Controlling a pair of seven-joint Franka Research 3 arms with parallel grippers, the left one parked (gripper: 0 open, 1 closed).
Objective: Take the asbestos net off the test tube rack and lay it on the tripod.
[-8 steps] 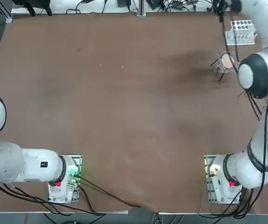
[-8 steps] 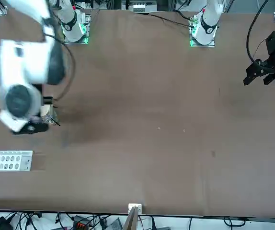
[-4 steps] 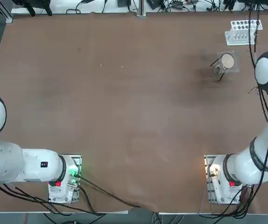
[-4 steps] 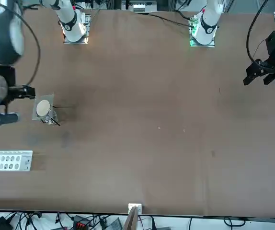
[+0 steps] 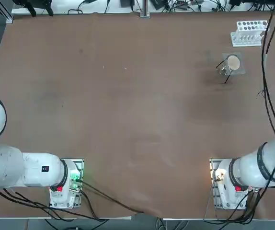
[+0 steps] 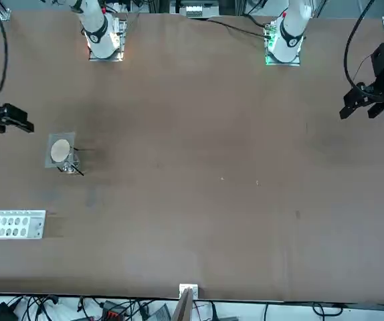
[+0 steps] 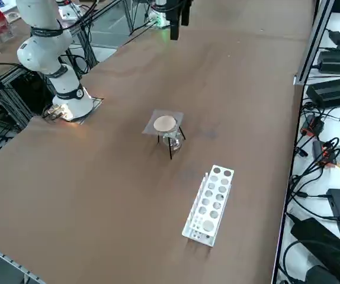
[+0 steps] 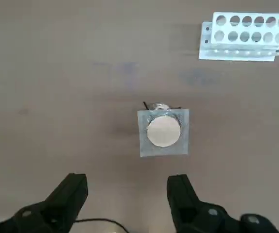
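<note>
The net (image 8: 147, 145) lay on top of the tripod (image 7: 170, 148), with its pale round patch facing up. The white rack (image 7: 210, 204) stood near them on the brown desk (image 7: 116, 195). The right tool (image 8: 128, 194) was up above the desk, its two black fingers (image 8: 67, 199) wide apart, touching nothing.

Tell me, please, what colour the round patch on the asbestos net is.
The patch is pale beige, best seen in the right wrist view.

White shell, rounded | dark grey joint bands | loose black cables | black right pincer (image 8: 127, 191), silvery screws
</note>
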